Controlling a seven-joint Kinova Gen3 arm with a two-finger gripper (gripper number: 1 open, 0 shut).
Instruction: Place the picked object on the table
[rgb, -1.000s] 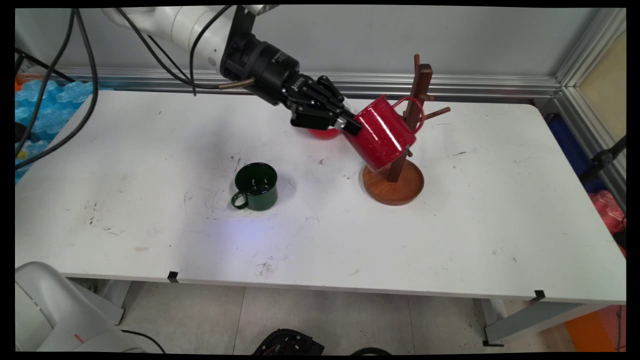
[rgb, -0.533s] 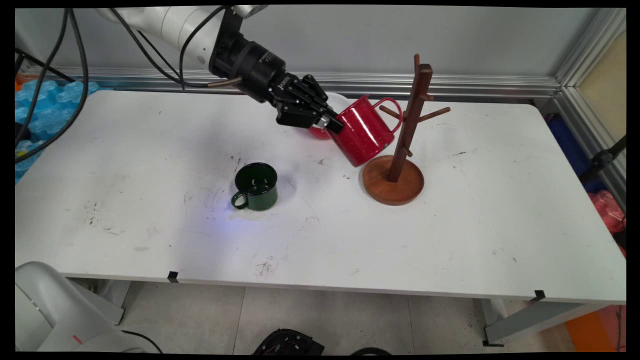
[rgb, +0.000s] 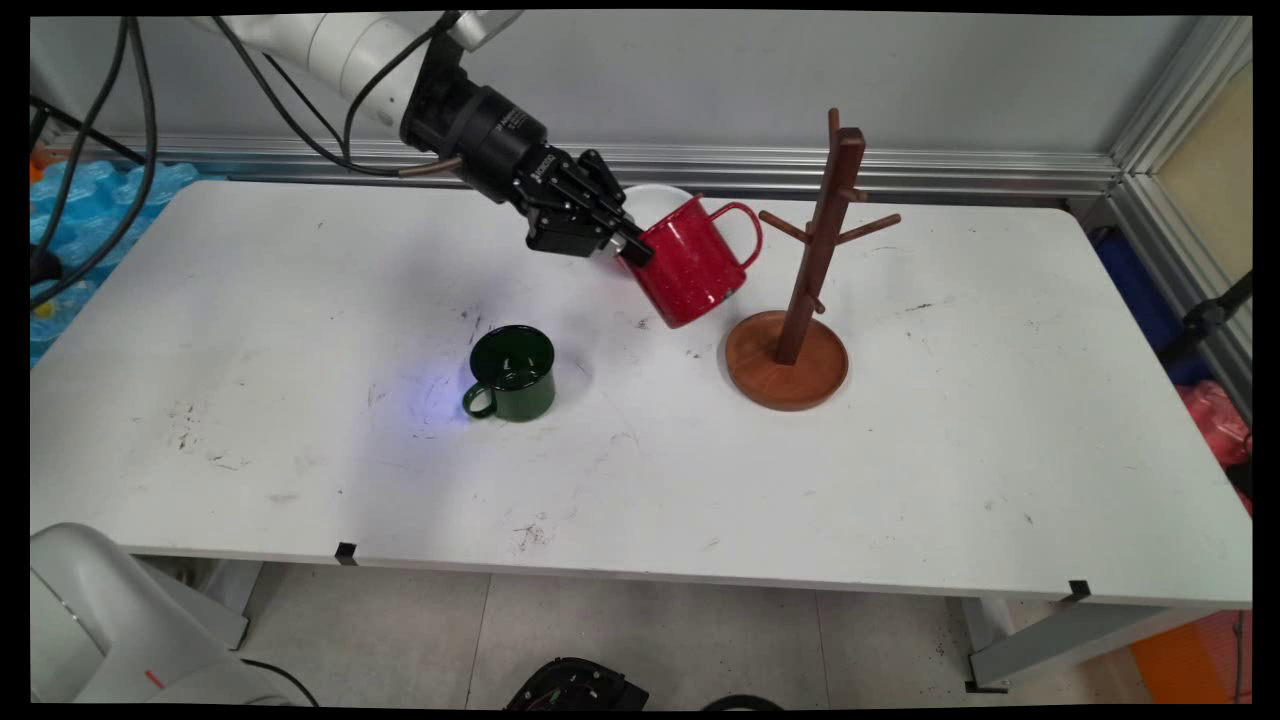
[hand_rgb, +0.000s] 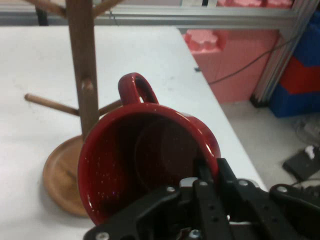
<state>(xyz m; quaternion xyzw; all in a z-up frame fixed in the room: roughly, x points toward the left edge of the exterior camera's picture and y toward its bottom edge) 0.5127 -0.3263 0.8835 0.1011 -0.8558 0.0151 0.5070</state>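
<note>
Pulled left off the wooden stand (rgb: 790, 345), the claw (rgb: 628, 250) seemingly pinches the red mug's (rgb: 690, 265) rim.

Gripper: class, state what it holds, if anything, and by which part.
The gripper holds the red mug by its rim, one finger inside and one outside, opposite the handle; the mug hangs tilted above the table.

Red mug (hand_rgb: 145, 160) pinched at rim by end effector (hand_rgb: 207, 175), wooden mug tree (hand_rgb: 82, 75) behind

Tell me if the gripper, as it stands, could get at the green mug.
Probably not as it stands: the gripper is shut on the red mug, held tilted above the table. The green mug itself stands alone, nothing crowding it.
</note>
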